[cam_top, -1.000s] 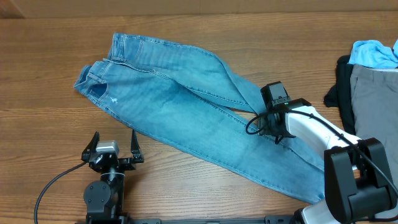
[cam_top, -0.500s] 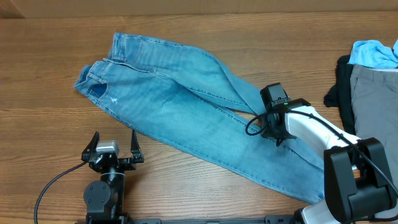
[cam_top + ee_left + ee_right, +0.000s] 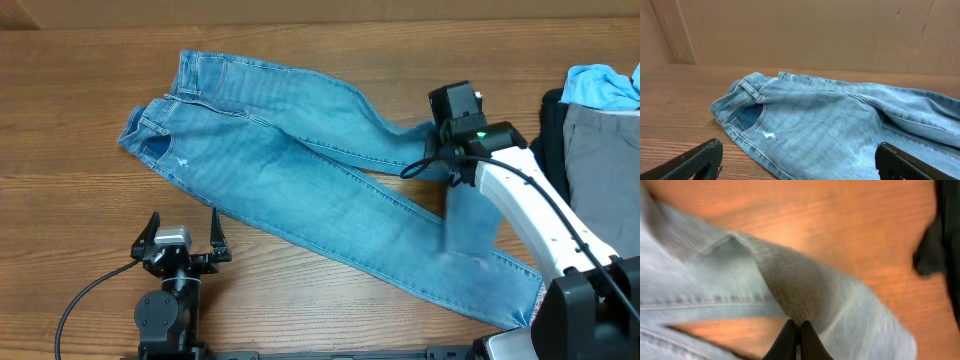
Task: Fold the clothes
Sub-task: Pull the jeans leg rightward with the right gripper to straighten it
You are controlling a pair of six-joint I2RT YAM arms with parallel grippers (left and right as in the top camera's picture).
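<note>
Right wrist view: jeans (image 3: 790, 290) motion-blurred. Overhead: raised leg section smeared; garment pile (image 3: 600, 130) cut by right edge. Left wrist view: left gripper (image 3: 800, 152) fingers cropped at bottom edge.

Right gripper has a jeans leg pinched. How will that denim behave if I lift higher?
Probably floppy: the jeans leg drapes from the right gripper in a loose flap. Likely heavyish for cloth, so the long legs may drag along the table. The pinch holds only a thin fold, so it might slip.
</note>
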